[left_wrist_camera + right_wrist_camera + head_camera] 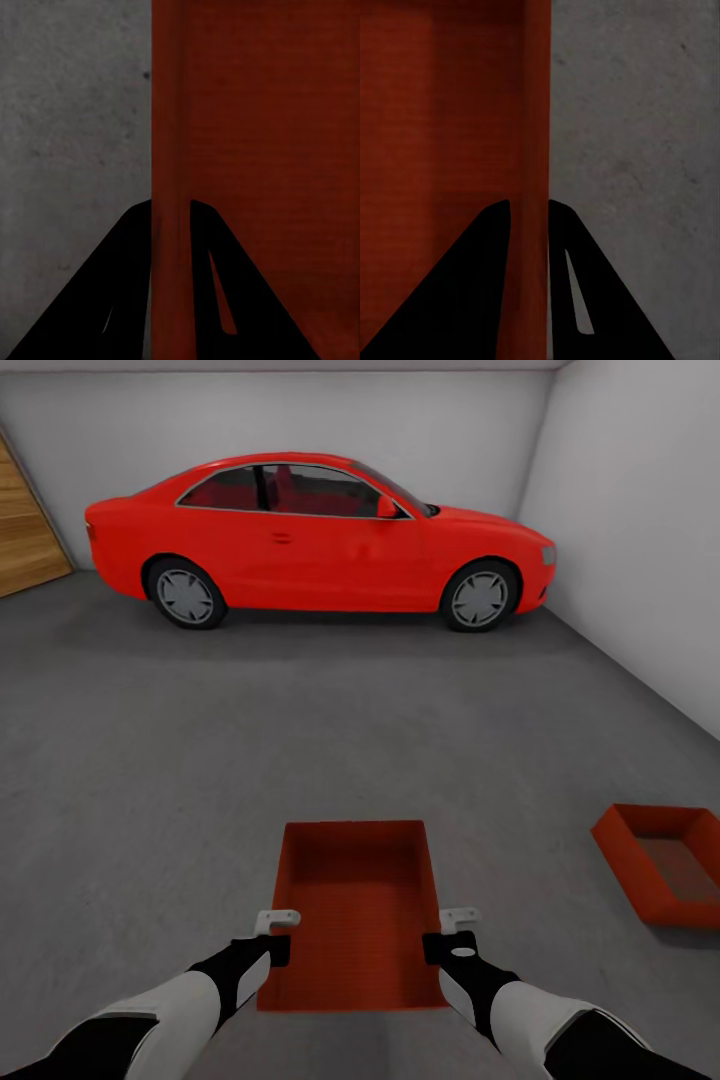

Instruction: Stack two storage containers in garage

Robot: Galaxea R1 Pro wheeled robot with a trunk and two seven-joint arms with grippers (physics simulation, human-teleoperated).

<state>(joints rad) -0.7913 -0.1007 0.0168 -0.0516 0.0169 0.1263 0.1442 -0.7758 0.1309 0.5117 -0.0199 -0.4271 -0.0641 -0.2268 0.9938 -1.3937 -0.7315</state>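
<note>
Your left pincer (268,937) pinches the left wall of the held storage container (352,915), and your right pincer (452,936) pinches its right wall. Each wrist view shows the wall between dark fingers (112,300). From the head, the second storage container (662,860) sits on the concrete floor (300,730) near the right wall, beyond it a red car (320,540).

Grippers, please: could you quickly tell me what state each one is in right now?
Left gripper: closed on the left wall of the storage container.
Right gripper: closed on that container's right wall.
</note>
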